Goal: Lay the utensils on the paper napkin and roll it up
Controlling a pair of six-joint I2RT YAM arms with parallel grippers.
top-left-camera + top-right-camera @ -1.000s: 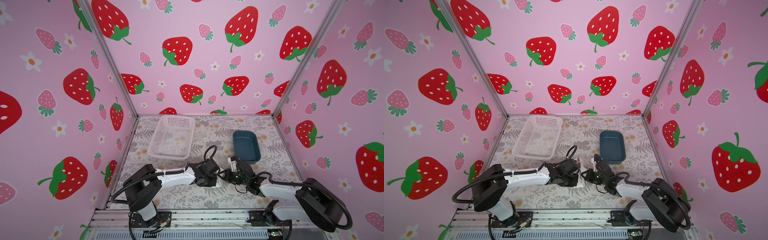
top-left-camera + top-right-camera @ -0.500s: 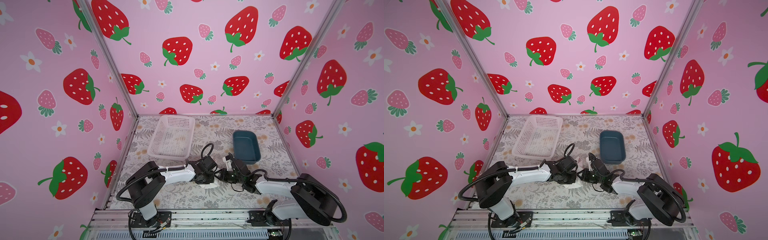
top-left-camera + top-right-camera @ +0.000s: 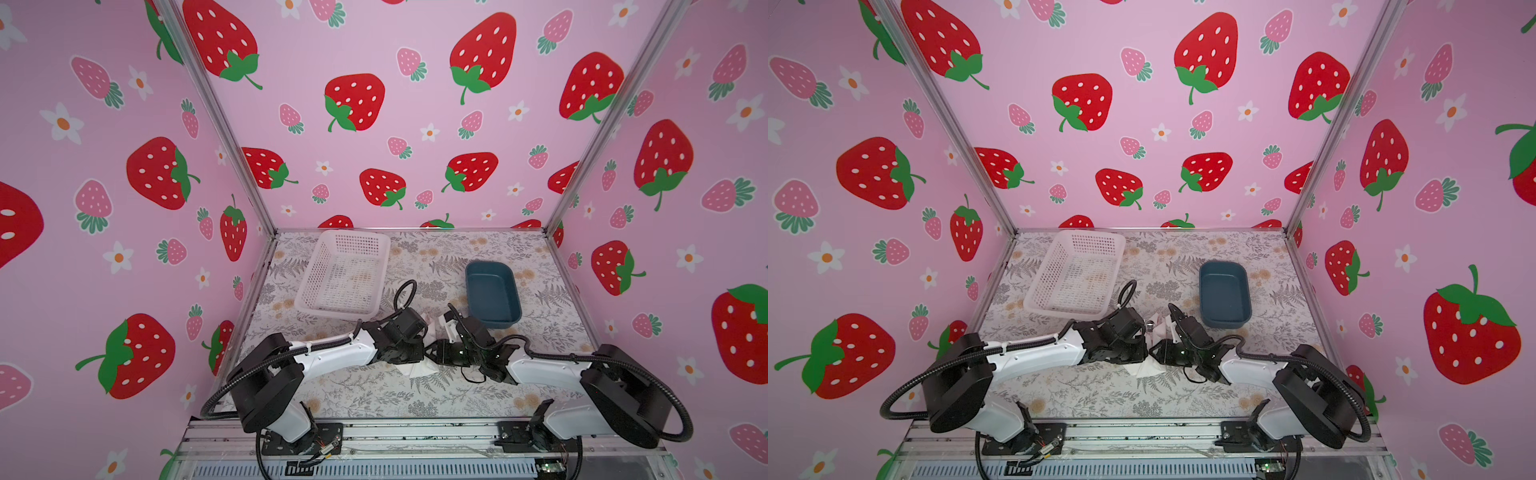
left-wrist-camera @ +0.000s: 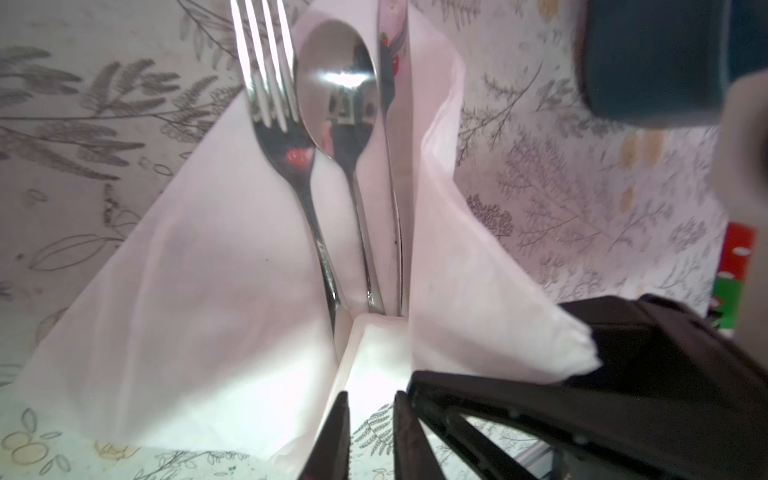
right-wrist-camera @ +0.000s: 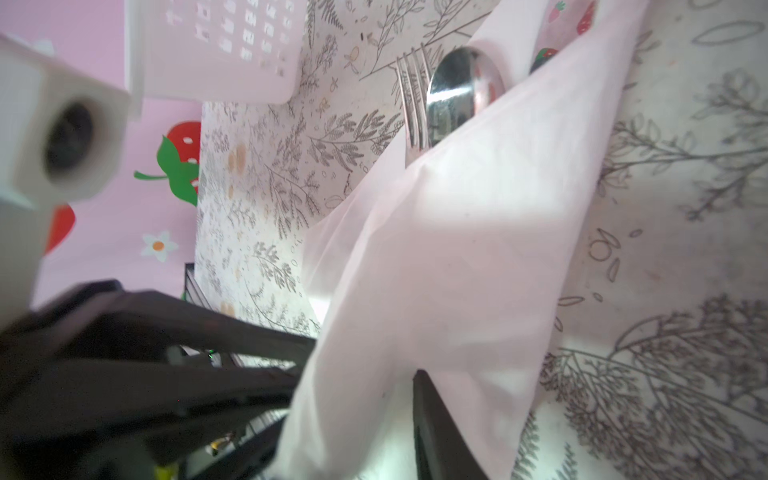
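Over the last second I have kept my two hands close together. The left hand (image 3: pixel 409 353) and the right hand (image 3: pixel 442 353) now sit nearly touching at the middle of the desk (image 3: pixel 374 395), and the right arm reaches further across than it did. I read that as the first fold going in, not yet a roll.

From the left wrist, the napkin (image 4: pixel 199 270) lies spread on the desk. The fork (image 4: pixel 291 137), spoon (image 4: pixel 336 83) and knife (image 4: pixel 392 124) lie side by side down its middle, heads pointing away from the left hand. The napkin's near corner is turned up over the handle ends, and the side toward my right hand stands lifted against the knife.

The left hand is released. Its fingers (image 4: pixel 343 432) stand a little apart with desk showing between them, just short of the covered handle ends, holding nothing. The right hand sits at the napkin's lifted corner, which lies crumpled against it. Paper drapes over the one finger (image 5: pixel 432 424) I can see, so I cannot tell whether that hand is grasping or has let go.
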